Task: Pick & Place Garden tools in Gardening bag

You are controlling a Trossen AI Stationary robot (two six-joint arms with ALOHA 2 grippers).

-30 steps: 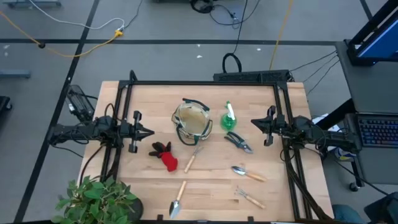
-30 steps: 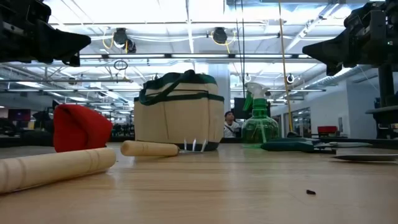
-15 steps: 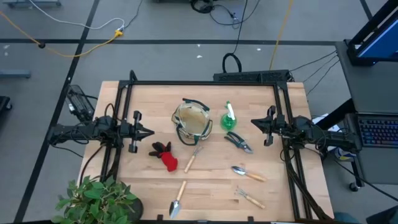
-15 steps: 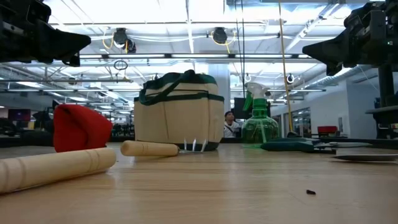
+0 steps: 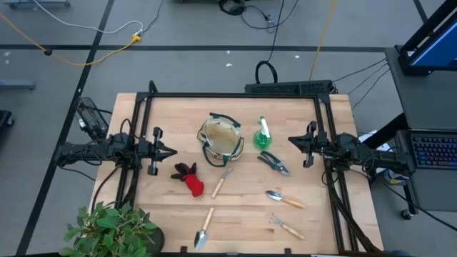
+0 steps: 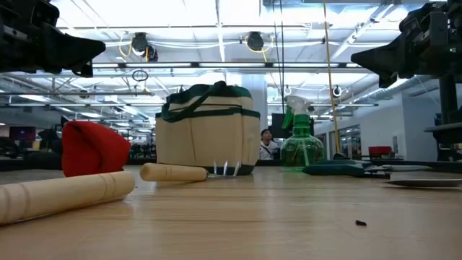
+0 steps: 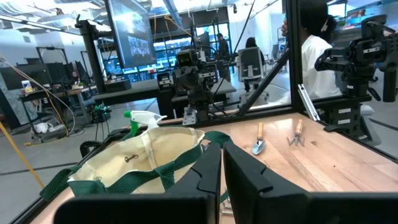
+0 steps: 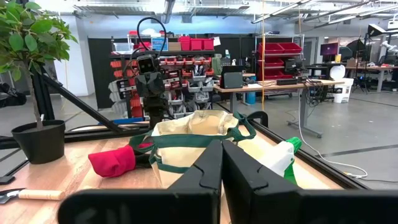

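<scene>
The beige gardening bag (image 5: pixel 219 140) with a green rim stands upright at the table's middle, far side. The green spray bottle (image 5: pixel 265 135) stands to its right. The pruning shears (image 5: pixel 274 163), a trowel (image 5: pixel 284 198) and a small fork (image 5: pixel 286 227) lie on the right. Another fork (image 5: pixel 221 181), a trowel (image 5: pixel 204 229) and the red-and-black glove (image 5: pixel 189 178) lie in front of the bag. My left gripper (image 5: pixel 173 151) hovers left of the bag, shut and empty. My right gripper (image 5: pixel 290 140) hovers right of the bottle, shut and empty.
A leafy potted plant (image 5: pixel 111 228) stands at the near left corner. A black frame (image 5: pixel 235 95) runs along the table's far edge and sides. A person (image 7: pixel 314 50) stands beyond the table in the left wrist view.
</scene>
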